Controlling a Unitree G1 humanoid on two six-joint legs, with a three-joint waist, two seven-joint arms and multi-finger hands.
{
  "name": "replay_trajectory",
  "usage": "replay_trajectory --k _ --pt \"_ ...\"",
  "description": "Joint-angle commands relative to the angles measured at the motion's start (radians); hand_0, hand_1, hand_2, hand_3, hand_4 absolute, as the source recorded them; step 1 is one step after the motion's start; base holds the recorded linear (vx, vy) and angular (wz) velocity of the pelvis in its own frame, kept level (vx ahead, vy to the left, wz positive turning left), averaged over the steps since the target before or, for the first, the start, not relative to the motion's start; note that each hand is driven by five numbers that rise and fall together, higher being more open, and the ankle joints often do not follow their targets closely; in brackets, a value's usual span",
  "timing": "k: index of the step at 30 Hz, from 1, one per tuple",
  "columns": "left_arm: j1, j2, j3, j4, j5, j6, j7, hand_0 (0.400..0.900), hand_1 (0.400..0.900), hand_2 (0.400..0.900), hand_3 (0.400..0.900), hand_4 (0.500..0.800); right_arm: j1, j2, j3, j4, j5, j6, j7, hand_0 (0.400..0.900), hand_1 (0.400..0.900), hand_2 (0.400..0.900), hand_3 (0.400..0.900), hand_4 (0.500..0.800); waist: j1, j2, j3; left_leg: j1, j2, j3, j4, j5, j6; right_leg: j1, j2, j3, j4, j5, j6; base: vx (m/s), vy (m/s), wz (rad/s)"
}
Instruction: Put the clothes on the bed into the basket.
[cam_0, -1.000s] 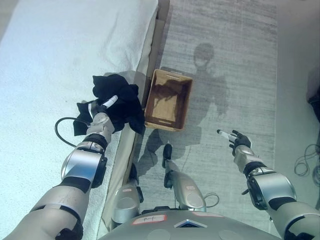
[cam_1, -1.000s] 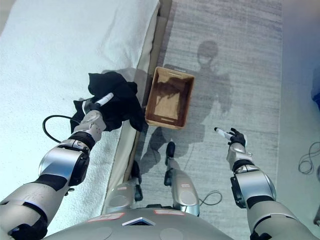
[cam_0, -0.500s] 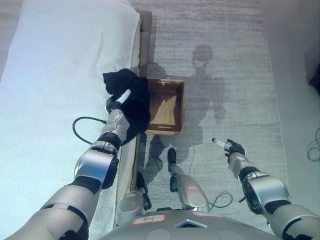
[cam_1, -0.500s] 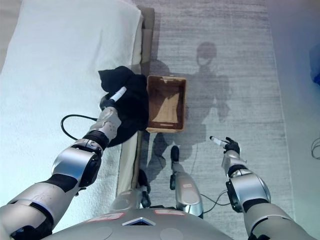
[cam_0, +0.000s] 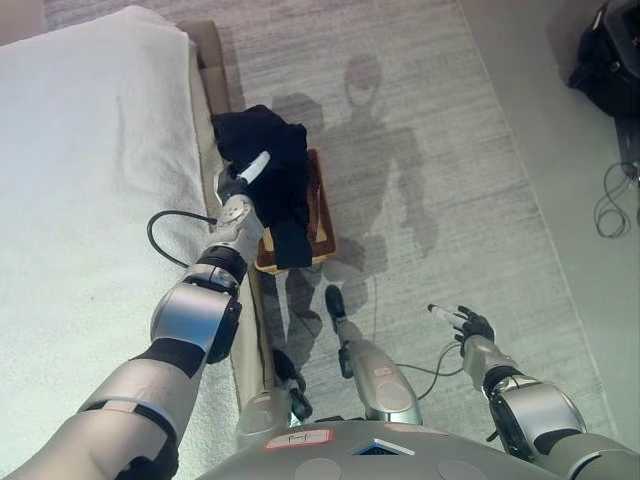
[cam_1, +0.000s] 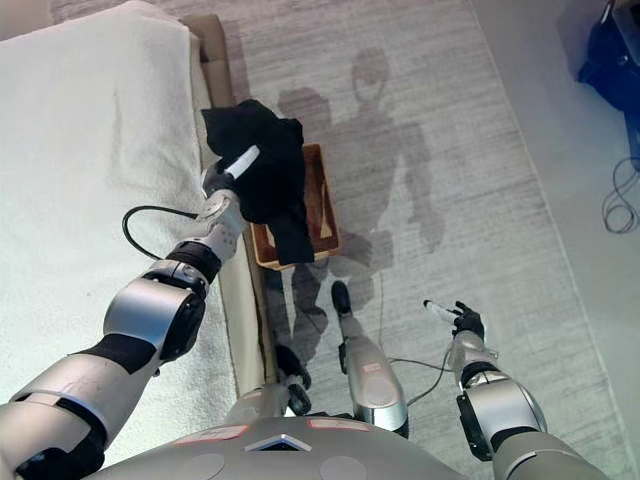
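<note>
My left hand (cam_0: 238, 186) is shut on a bundle of black clothes (cam_0: 272, 172) and holds it in the air over the brown basket (cam_0: 322, 226), which stands on the carpet beside the bed. The clothes hang down and hide most of the basket. The white bed (cam_0: 90, 190) lies at the left with no clothes left showing on it. My right hand (cam_0: 466, 322) hangs over the carpet at the lower right, fingers relaxed, holding nothing.
The bed's beige frame edge (cam_0: 212, 70) runs between the mattress and the grey carpet (cam_0: 430, 150). A dark bag (cam_0: 608, 55) sits at the top right on the bare floor, with a thin cable (cam_0: 608, 200) below it.
My left hand has carried the black clothes off the bed's edge to above the basket. The camera has turned, shifting the whole scene. My right hand has stayed low at the right.
</note>
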Motion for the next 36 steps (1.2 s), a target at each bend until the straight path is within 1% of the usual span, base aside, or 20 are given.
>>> replay_trajectory --k 1,2,3,5,9,12,14,16,20,22,24,26,28,30,33,34,36 --pt "-0.236 0.131 -0.001 0.031 0.083 -0.096 -0.024 0.400 0.400 0.400 0.400 0.500 -0.068 -0.072 -0.013 0.016 -0.002 -0.052 -0.012 0.900 0.900 0.900 0.900 0.800 0.003 0.055 0.038 -0.013 0.058 -0.054 -0.005 -0.016 -0.019 0.155 0.068 -0.031 -0.001 -0.110 0.021 0.07 -0.050 -0.17" --pt "-0.238 0.139 0.000 0.044 0.086 -0.089 -0.026 0.453 0.453 0.453 0.453 0.532 -0.063 -0.069 -0.014 0.018 -0.002 -0.052 -0.010 0.900 0.900 0.900 0.900 0.800 0.002 0.054 0.037 -0.013 0.059 -0.050 -0.005 -0.016 -0.021 0.153 0.070 -0.028 -0.001 -0.110 0.021 0.05 -0.038 -0.11" --pt "-0.239 0.139 0.000 0.046 0.086 -0.089 -0.028 0.900 0.900 0.900 0.900 0.800 -0.063 -0.069 -0.014 0.018 -0.002 -0.052 -0.010 0.900 0.900 0.900 0.900 0.800 0.003 0.053 0.036 -0.013 0.059 -0.049 -0.005 -0.016 -0.021 0.152 0.071 -0.027 -0.001 -0.110 0.021 0.05 -0.032 -0.10" --pt "-0.243 0.160 -0.001 0.054 0.076 -0.087 -0.042 0.900 0.900 0.900 0.900 0.800 -0.054 -0.062 -0.013 0.017 -0.004 -0.054 -0.005 0.900 0.900 0.900 0.900 0.800 0.000 0.050 0.036 -0.015 0.065 -0.041 -0.005 -0.014 -0.025 0.146 0.074 -0.025 -0.001 -0.109 0.019 0.05 -0.034 -0.06" --pt "-0.247 0.159 0.010 0.072 0.060 -0.083 -0.047 0.900 0.900 0.900 0.900 0.800 -0.047 -0.055 -0.012 0.016 -0.002 -0.055 -0.005 0.900 0.900 0.900 0.900 0.800 0.004 0.047 0.033 -0.013 0.070 -0.042 -0.005 -0.014 -0.030 0.146 0.078 -0.029 -0.001 -0.115 0.017 0.05 -0.040 0.03" --pt "-0.247 0.165 0.006 0.090 0.051 -0.069 -0.069 0.900 0.900 0.900 0.900 0.800 -0.050 -0.051 -0.007 0.014 -0.002 -0.052 -0.001 0.900 0.900 0.900 0.900 0.800 0.005 0.048 0.030 -0.014 0.072 -0.043 -0.005 -0.013 -0.033 0.143 0.082 -0.032 -0.001 -0.116 0.016 0.00 0.000 0.00" --pt "-0.252 0.169 0.000 0.110 0.065 -0.058 -0.074 0.900 0.900 0.900 0.900 0.800 -0.051 -0.050 -0.006 0.019 -0.003 -0.051 0.001 0.900 0.900 0.900 0.900 0.800 0.007 0.049 0.025 -0.015 0.074 -0.045 -0.005 -0.013 -0.035 0.144 0.082 -0.036 -0.001 -0.117 0.015 0.02 -0.027 0.07" --pt "-0.250 0.164 -0.012 0.127 0.068 -0.043 -0.101 0.900 0.900 0.900 0.900 0.800 -0.053 -0.053 -0.004 0.023 -0.007 -0.047 0.005 0.900 0.900 0.900 0.900 0.800 0.008 0.050 0.021 -0.013 0.076 -0.048 -0.005 -0.013 -0.038 0.146 0.083 -0.042 -0.001 -0.119 0.015 0.02 -0.023 0.08" --pt "-0.248 0.177 -0.059 0.167 0.115 0.001 -0.162 0.900 0.900 0.900 0.900 0.800 -0.062 -0.064 0.000 0.042 -0.019 -0.029 0.019 0.900 0.900 0.900 0.900 0.800 0.011 0.057 0.012 -0.007 0.077 -0.052 -0.005 -0.013 -0.040 0.156 0.085 -0.049 -0.001 -0.123 0.013 0.01 -0.013 0.04" --pt "-0.246 0.182 -0.076 0.176 0.136 0.012 -0.180 0.900 0.900 0.900 0.900 0.800 -0.067 -0.068 0.004 0.053 -0.027 -0.021 0.027 0.900 0.900 0.900 0.900 0.800 0.013 0.062 0.009 -0.002 0.077 -0.055 -0.005 -0.013 -0.040 0.162 0.085 -0.054 -0.001 -0.126 0.013 0.00 -0.015 0.06" --pt "-0.244 0.179 -0.083 0.174 0.143 0.015 -0.188 0.900 0.900 0.900 0.900 0.800 -0.069 -0.072 0.004 0.056 -0.029 -0.018 0.030 0.900 0.900 0.900 0.900 0.800 0.014 0.065 0.009 0.000 0.076 -0.058 -0.005 -0.012 -0.041 0.166 0.085 -0.057 -0.001 -0.126 0.012 -0.01 -0.009 0.07" --pt "-0.233 0.170 -0.099 0.176 0.164 0.022 -0.207 0.900 0.900 0.900 0.900 0.800 -0.071 -0.072 0.008 0.060 -0.034 -0.012 0.038 0.900 0.900 0.900 0.900 0.800 0.016 0.071 0.008 0.004 0.075 -0.064 -0.005 -0.011 -0.040 0.174 0.083 -0.063 -0.001 -0.129 0.011 -0.01 -0.005 0.09" --pt "-0.206 0.161 -0.107 0.170 0.183 0.025 -0.215 0.900 0.900 0.900 0.900 0.800 -0.071 -0.074 0.009 0.060 -0.040 -0.008 0.045 0.900 0.900 0.900 0.900 0.800 0.021 0.077 0.006 0.011 0.071 -0.073 -0.005 -0.011 -0.039 0.186 0.079 -0.072 -0.001 -0.133 0.010 -0.02 -0.012 0.15" --pt "-0.172 0.144 -0.101 0.153 0.199 0.020 -0.204 0.900 0.900 0.900 0.900 0.800 -0.068 -0.074 0.004 0.060 -0.043 -0.005 0.050 0.900 0.900 0.900 0.900 0.800 0.028 0.082 0.005 0.018 0.067 -0.082 -0.005 -0.010 -0.038 0.199 0.075 -0.081 -0.001 -0.137 0.009 -0.02 -0.021 0.24" --pt "-0.079 0.106 -0.099 0.115 0.223 0.009 -0.199 0.900 0.900 0.900 0.900 0.800 -0.060 -0.079 -0.009 0.059 -0.048 -0.003 0.056 0.900 0.900 0.900 0.900 0.800 0.041 0.090 0.004 0.038 0.060 -0.104 -0.005 -0.010 -0.036 0.232 0.065 -0.100 -0.001 -0.147 0.005 -0.01 -0.023 0.35" --pt "-0.038 0.092 -0.091 0.103 0.227 0.004 -0.196 0.900 0.900 0.900 0.900 0.800 -0.061 -0.084 -0.018 0.058 -0.048 -0.002 0.059 0.900 0.900 0.900 0.900 0.800 0.047 0.092 0.004 0.048 0.058 -0.114 -0.005 -0.010 -0.035 0.247 0.060 -0.110 -0.001 -0.152 0.004 -0.02 -0.022 0.40" --pt "0.050 0.058 -0.097 0.069 0.242 -0.005 -0.197 0.900 0.900 0.900 0.900 0.800 -0.061 -0.087 -0.030 0.057 -0.050 0.000 0.063 0.900 0.900 0.900 0.900 0.800 0.060 0.097 0.004 0.066 0.051 -0.131 -0.005 -0.010 -0.033 0.277 0.054 -0.124 -0.001 -0.160 0.000 -0.02 -0.015 0.43"
